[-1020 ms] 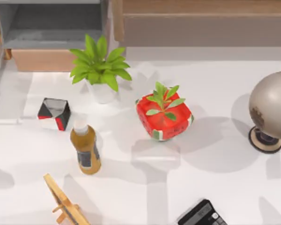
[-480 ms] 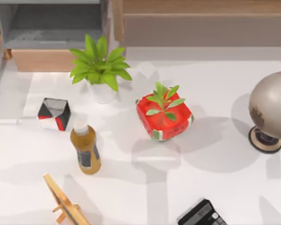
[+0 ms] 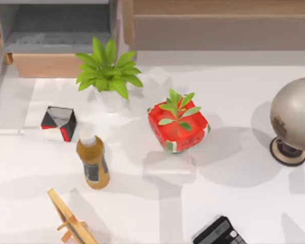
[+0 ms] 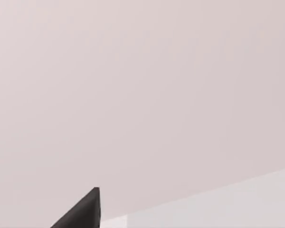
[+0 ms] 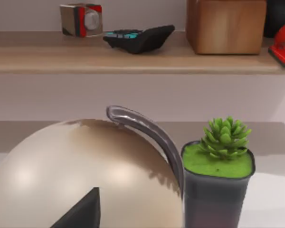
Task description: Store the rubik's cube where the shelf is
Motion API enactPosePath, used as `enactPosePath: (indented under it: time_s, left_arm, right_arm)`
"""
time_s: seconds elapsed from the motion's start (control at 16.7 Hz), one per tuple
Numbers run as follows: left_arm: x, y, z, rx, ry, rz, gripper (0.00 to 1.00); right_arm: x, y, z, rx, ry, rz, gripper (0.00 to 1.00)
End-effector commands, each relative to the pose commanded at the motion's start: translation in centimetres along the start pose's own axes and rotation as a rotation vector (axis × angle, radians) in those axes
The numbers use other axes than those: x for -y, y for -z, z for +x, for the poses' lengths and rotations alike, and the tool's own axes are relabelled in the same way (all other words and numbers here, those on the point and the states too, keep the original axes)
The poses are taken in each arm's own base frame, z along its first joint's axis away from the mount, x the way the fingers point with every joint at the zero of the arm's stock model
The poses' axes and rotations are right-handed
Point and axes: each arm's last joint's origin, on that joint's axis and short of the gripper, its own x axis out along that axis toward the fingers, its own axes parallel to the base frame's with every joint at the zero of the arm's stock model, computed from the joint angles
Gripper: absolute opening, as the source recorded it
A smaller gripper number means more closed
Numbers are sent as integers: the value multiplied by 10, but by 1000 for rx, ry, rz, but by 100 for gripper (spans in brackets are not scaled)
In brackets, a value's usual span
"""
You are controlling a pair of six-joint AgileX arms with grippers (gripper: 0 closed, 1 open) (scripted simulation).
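I cannot tell how either set of jaws stands. Of my left gripper (image 4: 83, 211) I see one dark wedge against a pale wall and a strip of white surface. Of my right gripper (image 5: 83, 211) I see the same sort of wedge, close in front of the globe (image 5: 85, 175). Just beside the globe stands a dark pot with a small succulent (image 5: 218, 190), and behind both runs a wooden ledge (image 5: 85, 59).

From above, the shelf (image 3: 218, 25) lies along the table's (image 3: 244, 193) far edge, from 12 to 2 o'clock. A grey compartment (image 3: 56, 28) sits at 11. The red planter (image 3: 185, 133) is near the middle and a leafy plant (image 3: 109, 71) is towards 11. A faceted box (image 3: 58, 123) is at 9, with a bottle (image 3: 93, 162) just below it. A wooden stand (image 3: 71, 221) is at 7 and a calculator (image 3: 218, 234) at 5. Where the rubik's cube lies, I cannot tell.
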Motion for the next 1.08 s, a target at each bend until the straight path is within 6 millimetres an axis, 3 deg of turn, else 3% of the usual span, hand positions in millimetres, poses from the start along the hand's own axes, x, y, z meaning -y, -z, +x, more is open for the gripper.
enactPosePath:
  time_s: [0.24, 0.42, 0.78, 1.08]
  left_arm:
    - [-35, -57, 21, -94, 129, -193, 100]
    - [-38, -107, 27, -181, 268, -313, 100]
    - [4, -192, 18, -432, 581, -437, 100]
    - [46, -226, 8, -637, 755, -444, 100]
  right_arm:
    - [0, 0, 0, 0, 0, 0, 100]
    - [0, 0, 0, 0, 0, 0, 100]
    - [0, 0, 0, 0, 0, 0, 100]
    - [0, 0, 0, 0, 0, 0, 100]
